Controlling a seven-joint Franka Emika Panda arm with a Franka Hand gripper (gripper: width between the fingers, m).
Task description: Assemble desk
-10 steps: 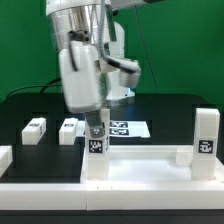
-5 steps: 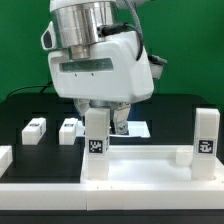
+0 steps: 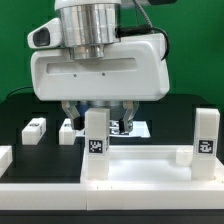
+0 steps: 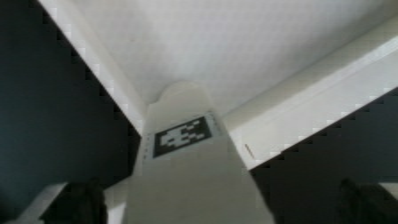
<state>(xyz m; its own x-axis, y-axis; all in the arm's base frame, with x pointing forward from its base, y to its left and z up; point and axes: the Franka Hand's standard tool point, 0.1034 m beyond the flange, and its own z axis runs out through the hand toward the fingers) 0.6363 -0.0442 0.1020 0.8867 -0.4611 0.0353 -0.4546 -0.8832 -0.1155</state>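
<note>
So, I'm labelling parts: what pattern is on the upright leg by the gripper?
Black-and-white square tag on the white leg; clearest in wrist view.

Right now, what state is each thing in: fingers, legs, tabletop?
Fingers: open, astride the centre leg, not closed on it.
Centre leg: upright on a tabletop corner.
Second standing leg: upright on the corner at the exterior view's right.
Loose leg: lying on the table.
Other loose leg: lying beside it.
Tabletop: lying flat.
</note>
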